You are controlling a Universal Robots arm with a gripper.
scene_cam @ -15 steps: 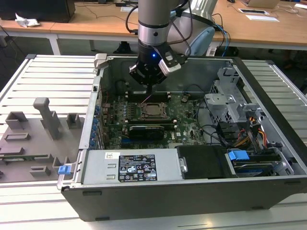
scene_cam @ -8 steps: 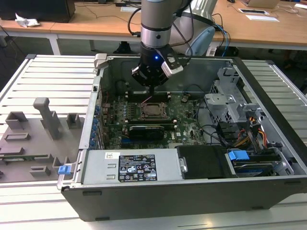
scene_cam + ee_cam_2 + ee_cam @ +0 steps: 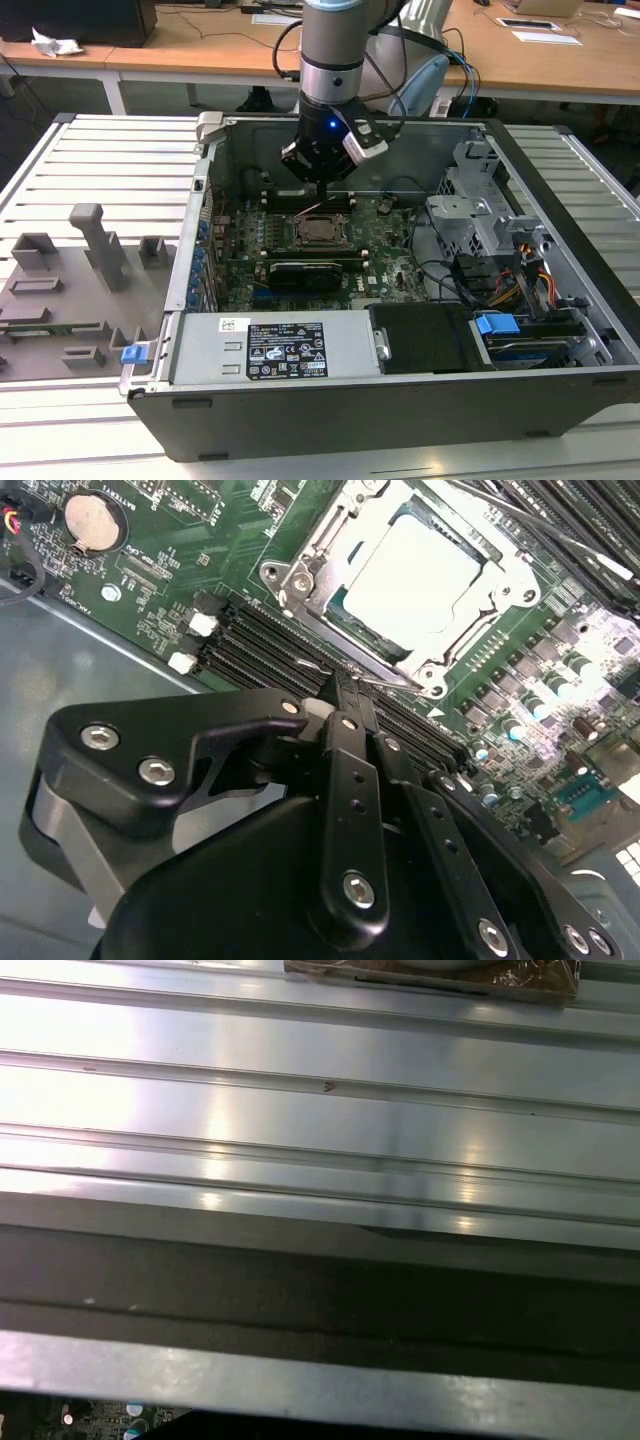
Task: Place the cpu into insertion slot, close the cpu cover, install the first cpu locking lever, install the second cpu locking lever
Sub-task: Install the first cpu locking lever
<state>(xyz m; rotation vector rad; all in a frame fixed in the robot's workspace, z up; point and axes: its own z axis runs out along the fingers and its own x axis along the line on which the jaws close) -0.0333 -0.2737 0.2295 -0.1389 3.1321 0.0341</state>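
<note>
Cpu [image 3: 420,570] sits in the insertion slot [image 3: 322,230], with the cpu cover [image 3: 325,550] closed over its edges. Gripper [image 3: 343,688] jaws are drawn together, tips at the thin locking lever [image 3: 390,681] beside the socket.

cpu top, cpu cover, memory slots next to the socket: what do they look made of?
cpu: metal lid, satin silvery-grey; soft, even reflection.
cpu cover: thin stamped sheet metal, probably steel, bright finish; sharp glints on its edges and corners.
memory slots: black plastic by the look, matte, no glints; white latches at their ends.
</note>
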